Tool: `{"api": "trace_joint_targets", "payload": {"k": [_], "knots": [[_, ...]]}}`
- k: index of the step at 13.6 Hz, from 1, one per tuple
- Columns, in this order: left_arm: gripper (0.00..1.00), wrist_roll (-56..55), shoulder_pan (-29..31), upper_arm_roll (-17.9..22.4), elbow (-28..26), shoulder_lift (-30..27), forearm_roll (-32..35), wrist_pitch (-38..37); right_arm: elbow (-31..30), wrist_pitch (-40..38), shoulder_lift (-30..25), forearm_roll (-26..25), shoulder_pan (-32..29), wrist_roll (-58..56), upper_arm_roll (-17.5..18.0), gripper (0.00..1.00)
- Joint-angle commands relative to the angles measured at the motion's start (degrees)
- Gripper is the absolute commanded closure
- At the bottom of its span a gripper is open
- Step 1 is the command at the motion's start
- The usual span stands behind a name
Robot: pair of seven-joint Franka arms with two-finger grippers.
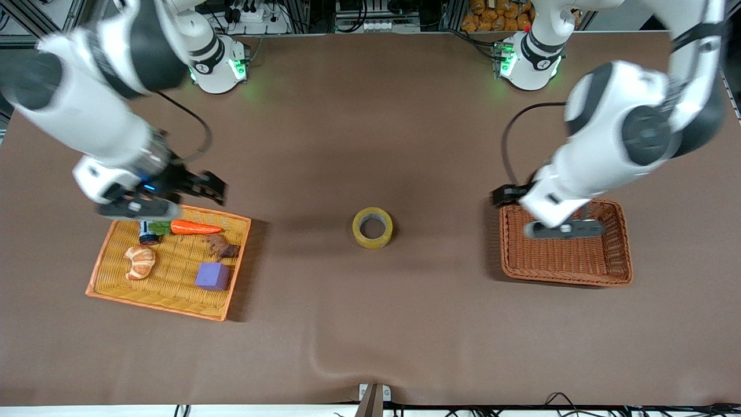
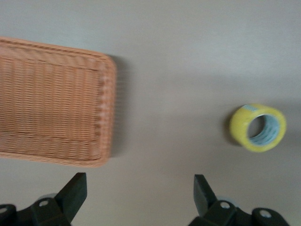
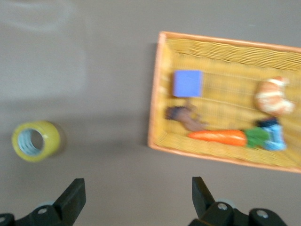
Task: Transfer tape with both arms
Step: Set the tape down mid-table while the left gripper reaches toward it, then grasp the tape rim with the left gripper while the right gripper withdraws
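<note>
The tape, a yellowish roll with a pale core, rests on the brown table midway between the two containers, and nothing touches it. My right gripper hangs open and empty over the orange tray's edge toward the robots' bases. In the right wrist view the tape lies off to one side of that open gripper. My left gripper is open and empty over the corner of the brown basket. The left wrist view shows the tape apart from the open left gripper.
The orange tray at the right arm's end holds a carrot, a croissant, a purple block, a brown piece and a small can. The brown basket at the left arm's end has nothing in it.
</note>
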Motion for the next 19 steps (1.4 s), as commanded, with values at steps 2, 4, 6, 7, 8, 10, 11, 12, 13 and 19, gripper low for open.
{"api": "trace_joint_targets", "payload": {"k": [2,4,6,7,8,10,11,12,13,19], "knots": [[0.00,-11.1,-8.0,0.4,1.5,7.9,-0.9,9.2,4.4,-9.9,-2.8,-2.8,-9.5,-6.7,1.4,0.00],[0.00,-17.1,-12.1,0.4,3.5,12.5,-1.0,13.2,6.6,-13.2,-2.4,-3.2,-13.8,-9.9,1.5,0.00],[0.00,-20.3,-15.4,0.7,6.3,16.7,-0.9,15.6,7.0,-13.0,-2.3,-2.9,-18.3,-11.1,2.3,0.00],[0.00,-22.1,-16.3,0.7,6.8,18.3,-0.9,17.9,7.1,-13.6,-2.8,-3.4,-19.2,-13.1,2.4,0.00],[0.00,-23.0,-17.2,0.8,6.8,19.6,-0.7,20.7,6.8,-15.8,-3.8,-3.5,-20.3,-15.5,2.9,0.00],[0.00,-22.6,-17.6,1.0,6.7,22.4,-0.2,25.2,6.8,-17.5,-4.2,-4.8,-26.0,-19.9,7.1,0.00],[0.00,-22.6,-17.6,0.9,6.7,23.3,0.4,26.5,6.8,-17.5,-4.2,-7.1,-26.4,-22.3,7.3,0.00],[0.00,-22.4,-17.6,0.9,6.7,24.1,0.8,27.0,6.8,-17.4,-4.2,-8.7,-26.1,-23.5,7.4,0.00],[0.00,-22.2,-18.4,1.0,6.7,24.9,1.3,27.6,6.8,-17.4,-4.1,-8.4,-26.1,-23.4,7.3,0.00],[0.00,-22.3,-20.1,1.0,6.4,28.0,3.7,28.6,7.0,-17.3,-4.0,-6.9,-26.2,-23.0,7.9,0.00]]}}
